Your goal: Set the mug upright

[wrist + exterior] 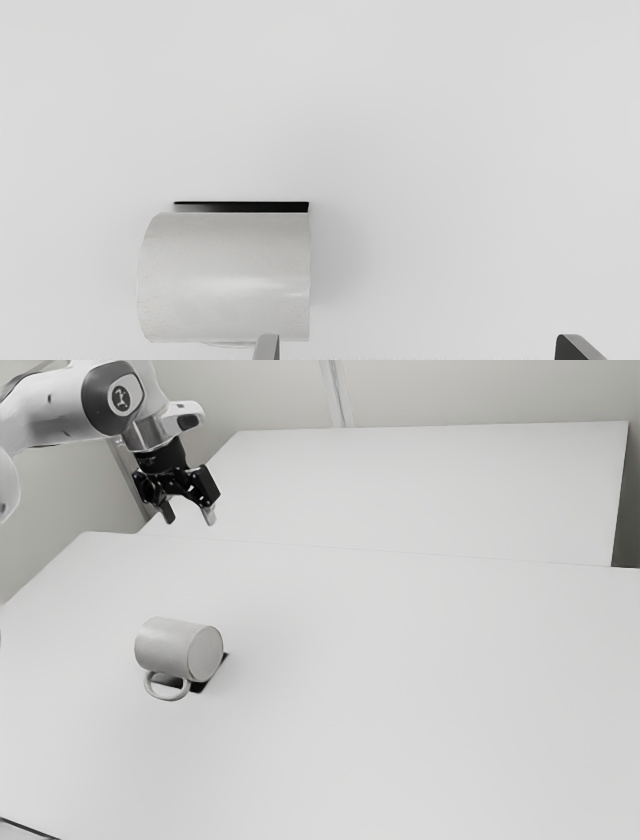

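Note:
My gripper (188, 517) hangs well above the table, toward the exterior view's upper left, open and holding nothing. In the wrist view the gripper (417, 347) has its two fingertips wide apart. The whitish mug (177, 648) lies on its side on the table, with its round closed end facing the exterior view's right and its handle toward the near side. In the wrist view one fingertip overlaps the edge of the mug (225, 280), whose handle is mostly hidden under the body.
A white table (400, 690) stretches across the exterior view, with a second white surface (430, 490) behind it. A thin black patch (198, 686) shows on the table beneath the mug.

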### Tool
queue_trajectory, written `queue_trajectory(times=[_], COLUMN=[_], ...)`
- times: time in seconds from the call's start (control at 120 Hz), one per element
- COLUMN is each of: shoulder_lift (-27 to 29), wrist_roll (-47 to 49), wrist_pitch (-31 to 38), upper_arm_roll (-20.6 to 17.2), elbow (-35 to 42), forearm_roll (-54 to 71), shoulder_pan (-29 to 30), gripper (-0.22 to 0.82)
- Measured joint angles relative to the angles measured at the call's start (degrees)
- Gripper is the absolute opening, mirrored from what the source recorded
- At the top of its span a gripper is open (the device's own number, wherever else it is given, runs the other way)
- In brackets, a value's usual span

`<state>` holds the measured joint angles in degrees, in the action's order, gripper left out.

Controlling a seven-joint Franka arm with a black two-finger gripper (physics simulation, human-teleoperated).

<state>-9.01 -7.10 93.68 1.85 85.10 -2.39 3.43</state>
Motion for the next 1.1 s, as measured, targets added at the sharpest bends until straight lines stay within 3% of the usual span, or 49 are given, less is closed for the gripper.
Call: queue_trajectory(times=[0.442, 0.617, 0.742, 0.925, 1.1], shoulder_lift=[0.9, 1.1, -0.2, -7.5, -15.5], wrist_roll=[-0.1, -2.7, -6.7, -14.5, -22.5], wrist_pitch=[-0.5, -1.5, -2.9, -6.7, -10.5], upper_arm_roll=[0.2, 7.0, 10.5, 11.0, 11.0], elbow=[1.0, 1.1, 1.1, 0.4, 0.0], forearm_roll=[-0.3, -7.7, -15.8, -28.8, -37.7], shoulder_pan=[-0.1, 1.3, 6.1, 18.4, 25.5], gripper=[0.6, 0.6, 0.6, 0.6, 0.6])
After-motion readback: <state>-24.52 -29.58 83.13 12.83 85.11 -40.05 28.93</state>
